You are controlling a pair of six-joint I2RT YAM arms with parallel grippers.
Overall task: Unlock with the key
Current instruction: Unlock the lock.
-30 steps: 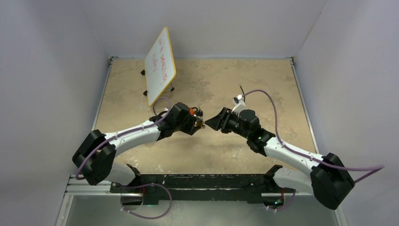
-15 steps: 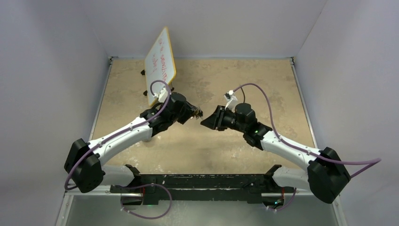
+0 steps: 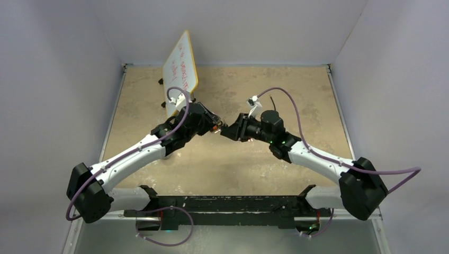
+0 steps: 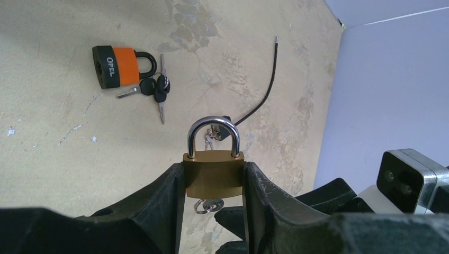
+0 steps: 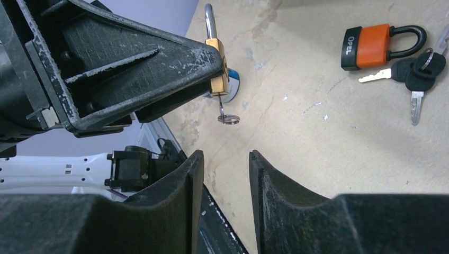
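Looking down from above, saw both arms angled inward over the worktop (image 3: 238,164), with the left tool (image 3: 216,126) and the right tool (image 3: 226,130) almost tip to tip, near a tilted whiteboard (image 3: 180,71). Could not judge either grip from there.

From the left wrist, found the left tool's fingers (image 4: 169,196) pinching a brass padlock (image 4: 213,177) by its sides, held clear of the worktop, shackle up and seated in the body, with a small key ring (image 4: 205,205) dangling under its base. Noted an orange padlock (image 4: 119,66) lying flat farther off, a bunch of keys (image 4: 156,92) touching its shackle, and a black cable lock (image 4: 265,84) well apart.

From the right wrist, saw the right tool (image 5: 226,159) parted by a narrow gap, holding nothing, below and near the key ring but short of touching it.
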